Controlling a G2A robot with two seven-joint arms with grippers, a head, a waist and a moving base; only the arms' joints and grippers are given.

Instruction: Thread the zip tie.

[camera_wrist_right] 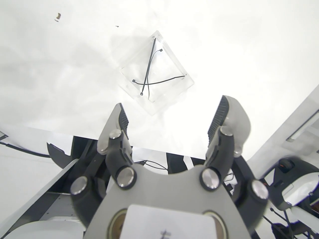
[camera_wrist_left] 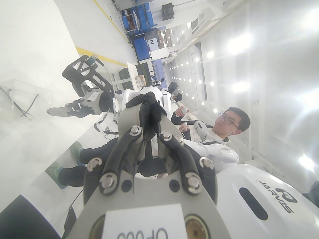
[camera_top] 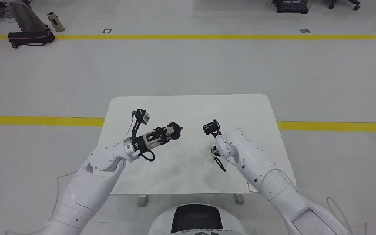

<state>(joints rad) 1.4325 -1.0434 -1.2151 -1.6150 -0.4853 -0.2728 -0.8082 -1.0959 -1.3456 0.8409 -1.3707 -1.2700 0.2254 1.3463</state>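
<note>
Zip-tie box facing R end effector (released) | L end effector clenched, apart

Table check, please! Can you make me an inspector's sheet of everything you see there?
Surface: white table.
Job's things: three black zip ties lying crossed in a clear box.
Clutter: tiny brown crumb on the table.
Grippers: left gripper shut on a black piece, maybe a zip tie; right gripper open, pointing toward the clear box.
Cables: black cable looped at the right arm.
Surroundings: yellow floor line, black bag.
</note>
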